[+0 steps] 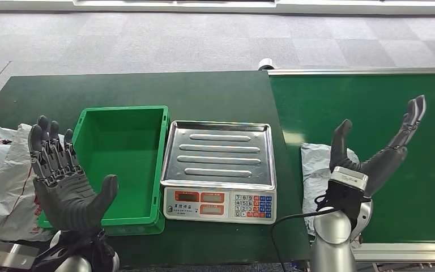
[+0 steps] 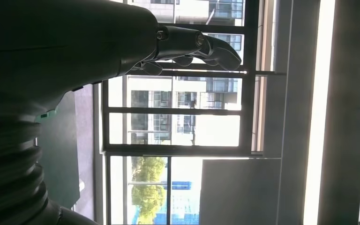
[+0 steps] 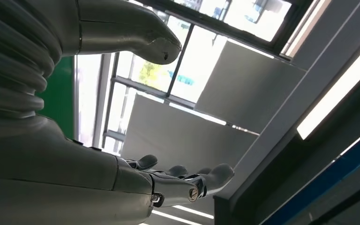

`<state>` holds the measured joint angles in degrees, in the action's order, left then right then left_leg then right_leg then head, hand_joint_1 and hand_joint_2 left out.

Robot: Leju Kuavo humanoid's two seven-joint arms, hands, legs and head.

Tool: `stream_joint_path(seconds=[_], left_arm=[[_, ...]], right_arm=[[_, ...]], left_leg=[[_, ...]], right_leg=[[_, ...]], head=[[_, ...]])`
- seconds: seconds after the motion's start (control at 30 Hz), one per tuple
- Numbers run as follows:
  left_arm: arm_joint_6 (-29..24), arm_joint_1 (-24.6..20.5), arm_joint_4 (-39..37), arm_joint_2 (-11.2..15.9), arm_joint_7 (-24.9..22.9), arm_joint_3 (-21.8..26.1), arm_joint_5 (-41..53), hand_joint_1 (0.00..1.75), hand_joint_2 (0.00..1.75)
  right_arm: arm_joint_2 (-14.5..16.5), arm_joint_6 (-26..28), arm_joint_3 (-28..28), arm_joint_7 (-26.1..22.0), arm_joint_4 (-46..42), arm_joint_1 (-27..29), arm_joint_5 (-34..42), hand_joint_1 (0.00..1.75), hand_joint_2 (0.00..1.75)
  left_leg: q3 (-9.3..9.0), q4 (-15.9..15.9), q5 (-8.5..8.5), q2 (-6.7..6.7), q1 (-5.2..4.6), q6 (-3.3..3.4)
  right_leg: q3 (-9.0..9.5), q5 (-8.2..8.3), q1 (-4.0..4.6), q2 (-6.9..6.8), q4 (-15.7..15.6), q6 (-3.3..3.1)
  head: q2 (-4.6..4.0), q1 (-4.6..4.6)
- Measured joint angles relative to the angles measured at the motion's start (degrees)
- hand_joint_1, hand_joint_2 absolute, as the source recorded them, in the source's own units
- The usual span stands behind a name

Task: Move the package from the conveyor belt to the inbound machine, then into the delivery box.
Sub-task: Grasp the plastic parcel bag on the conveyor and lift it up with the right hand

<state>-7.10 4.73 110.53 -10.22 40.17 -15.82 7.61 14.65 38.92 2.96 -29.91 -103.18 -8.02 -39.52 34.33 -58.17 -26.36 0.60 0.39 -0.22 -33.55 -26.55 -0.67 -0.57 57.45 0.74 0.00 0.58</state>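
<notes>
- Head view, nearest first: left hand (image 1: 68, 184) raised at the lower left, palm up, fingers spread and straight, thumb out toward the bin; it holds nothing.
- Right hand (image 1: 374, 153) raised at the lower right on its silver forearm, palm turned inward, thumb and fingers wide apart, empty. A black cable loops from its wrist down to the tabletop edge.
- Package (image 1: 317, 173): a pale grey crumpled poly bag lying flat on the green conveyor belt (image 1: 408, 187), at the belt's left edge, partly hidden behind the right wrist. The hand is above it; I cannot tell contact, none is evident.
- Inbound machine (image 1: 221, 170): a scale with a ribbed steel tray, red displays and a keypad facing the robot, on the dark green tabletop (image 1: 215, 90) just left of the belt. Nothing lies on the tray.
- Delivery box (image 1: 124, 164): a green plastic bin touching or just beside the scale's left side, nothing inside.
- More grey bags (image 1: 3, 181) heaped left of the bin, behind the left hand.
- Left wrist view: left hand (image 2: 122, 47) seen dark against bright windows, fingers (image 2: 215, 49) extended, nothing between them.
- Right wrist view: right hand (image 3: 122, 178), thumb (image 3: 136, 33) set well apart from the outstretched fingers (image 3: 206, 180), nothing held; ceiling lights and windows beyond.
</notes>
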Motion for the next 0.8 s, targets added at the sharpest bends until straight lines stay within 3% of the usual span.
stream_joint_path(seconds=[0.1, 0.2, 0.27, 0.33, 0.4, 0.5, 0.63, 0.8], left_arm=[[-0.57, -0.19, -0.37, 0.3, -0.02, -0.32, -0.29, 0.0, 1.75], [-0.79, -0.25, -0.56, 0.54, -0.02, -0.45, -0.46, 0.0, 1.75], [-0.8, -0.27, -0.67, 0.69, -0.02, -0.62, -0.73, 0.0, 1.75], [-0.36, -0.37, -0.87, 0.8, -0.03, -0.75, -0.96, 0.0, 1.75], [0.45, -0.62, -1.11, 0.82, -0.03, -0.77, -1.1, 0.0, 1.75], [0.38, -0.9, -1.28, 1.09, -0.03, -0.81, -2.0, 0.0, 1.75], [-0.61, -1.3, -1.3, 1.76, -0.01, -0.99, -2.82, 0.0, 1.75], [-0.91, -0.88, -1.15, 2.41, 0.0, -1.08, -2.9, 0.0, 1.75]], right_arm=[[0.75, 0.71, 2.24, 3.7, -0.06, -0.52, -10.11, 0.0, 1.75], [0.92, 0.89, 4.67, 6.52, 0.07, -1.17, -15.58, 0.0, 1.75], [0.91, 0.97, 7.0, 12.22, 1.48, -2.53, -24.13, 0.0, 1.75], [-0.16, 0.0, 10.54, 21.2, 5.7, -5.69, -35.41, 0.0, 1.75], [-2.92, -0.81, 14.62, 28.6, 12.11, -9.63, -43.43, 0.0, 1.75], [-9.16, 0.34, 19.77, 34.12, 25.8, -16.01, -47.94, 0.0, 1.75], [-16.7, 0.66, 22.67, 38.16, 44.03, -23.4, -49.86, 0.0, 1.75], [-20.86, 0.83, 23.3, 40.18, 57.43, -27.62, -50.26, 0.0, 1.75]], left_leg=[[0.0, 0.0, 0.0, -0.02, 0.0, 0.0], [0.0, 0.0, 0.0, -0.03, 0.0, 0.0], [-0.01, 0.0, 0.0, -0.1, 0.0, 0.0], [-0.02, -0.02, 0.0, -0.16, -0.01, 0.01], [0.01, -0.04, 0.04, -0.09, -0.02, 0.09], [0.06, -0.09, 0.11, 0.02, -0.07, 0.21], [0.07, -0.13, 0.14, -0.01, -0.16, 0.26], [0.07, -0.12, 0.14, -0.01, -0.16, 0.26]], right_leg=[[0.01, 0.0, 0.0, 0.02, 0.0, 0.0], [0.03, 0.0, -0.01, 0.02, 0.0, 0.0], [0.02, 0.01, -0.01, 0.07, 0.0, 0.01], [0.01, 0.07, -0.02, 0.12, -0.02, 0.03], [0.05, 0.13, -0.03, 0.07, -0.05, 0.09], [0.11, 0.24, -0.08, -0.02, -0.07, 0.25], [0.09, 0.32, -0.16, 0.03, -0.07, 0.35], [0.04, 0.32, -0.15, 0.08, -0.06, 0.35]], head=[[0.0, 0.0], [0.0, -0.01], [0.0, 0.0], [0.0, 0.01], [0.0, -0.01], [0.0, -0.02], [0.0, -0.01], [0.0, -0.01]])
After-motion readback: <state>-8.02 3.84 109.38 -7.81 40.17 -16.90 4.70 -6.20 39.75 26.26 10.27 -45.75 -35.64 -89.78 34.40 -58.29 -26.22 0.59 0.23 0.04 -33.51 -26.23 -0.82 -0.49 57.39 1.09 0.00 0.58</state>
